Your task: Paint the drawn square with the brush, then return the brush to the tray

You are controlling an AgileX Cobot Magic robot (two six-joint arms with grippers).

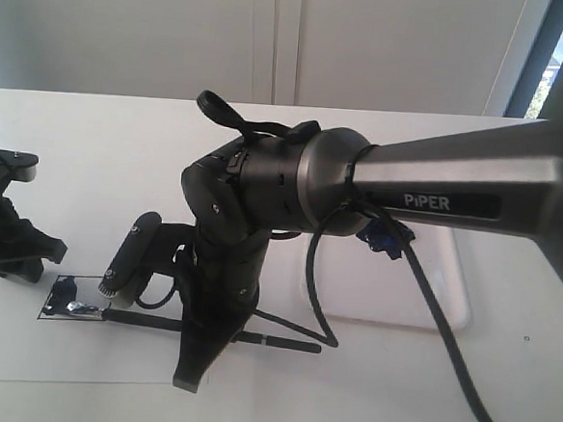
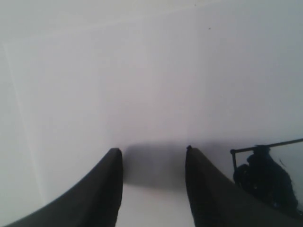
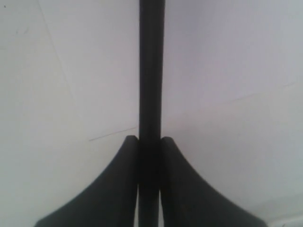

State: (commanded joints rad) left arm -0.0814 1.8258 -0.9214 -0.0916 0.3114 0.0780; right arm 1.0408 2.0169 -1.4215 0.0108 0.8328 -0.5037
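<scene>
The brush lies nearly flat and low over the white paper, its bristle end inside the drawn square. The square is a thin black outline partly filled with wet black paint. My right gripper reaches across from the right, points down, and is shut on the brush handle, which runs straight out between its fingers. My left gripper rests at the left edge, open and holding nothing. In its wrist view the painted square lies just beside one finger. The tray sits behind the right arm.
The big right arm and its black cable cross the middle and hide much of the tray. White table top stretches to the back wall. The paper's near edge runs along the front.
</scene>
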